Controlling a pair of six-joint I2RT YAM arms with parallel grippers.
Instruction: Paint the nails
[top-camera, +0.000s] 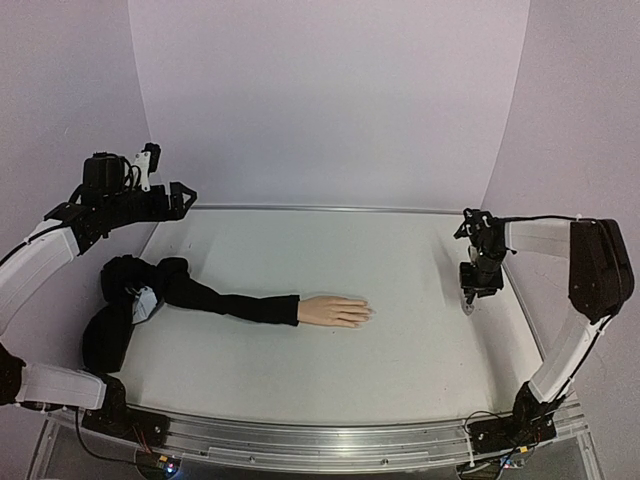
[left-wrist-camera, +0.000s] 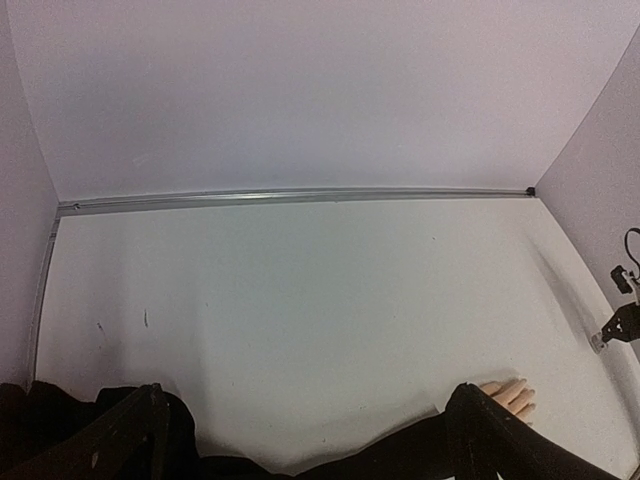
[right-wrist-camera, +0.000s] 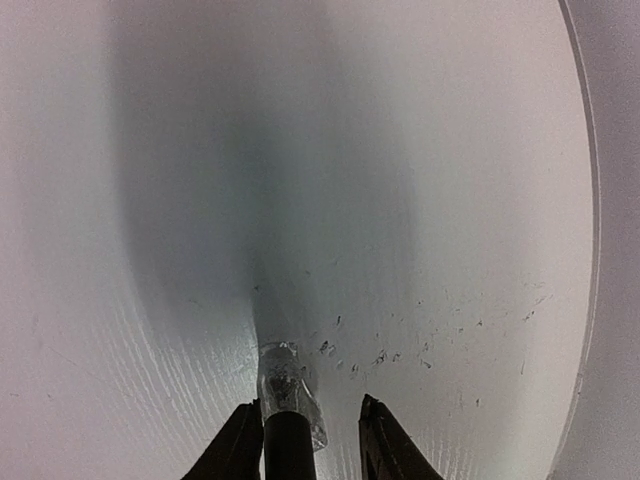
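Nails (top-camera: 367, 314) on the mannequin hand (top-camera: 335, 311) are sitting just right of the counter's (top-camera: 330, 250) middle, fingertips pointing right toward the working arm. They're too tiny from above to say whether any is showing polish. The hand is lying flat, palm down by the look of it, which is offering the nails upward for a brush. Its black sleeve (top-camera: 230, 302) is trailing off left into a bunched heap at the counter's left edge.

Out to the right, well apart from the hand, the right fingers (right-wrist-camera: 306, 405) are pointing straight down at a small dark-capped bottle (right-wrist-camera: 285, 390) standing on the counter. One is lying against the dark cap and the other is showing a clear gap, so they're partly open around it and not clamping. I'm reading this as going for the polish first, with no nail work started. The right arm (top-camera: 590, 270) is sitting sharply bent at the elbow, forearm running level leftward, wrist hanging vertical.

Over at the far left, the left fingers (top-camera: 183, 197) are hovering high, spread wide with nothing in them. The left arm (top-camera: 40, 250) is arching up out of the way, parked where its camera is looking across at the hand, I'd judge.
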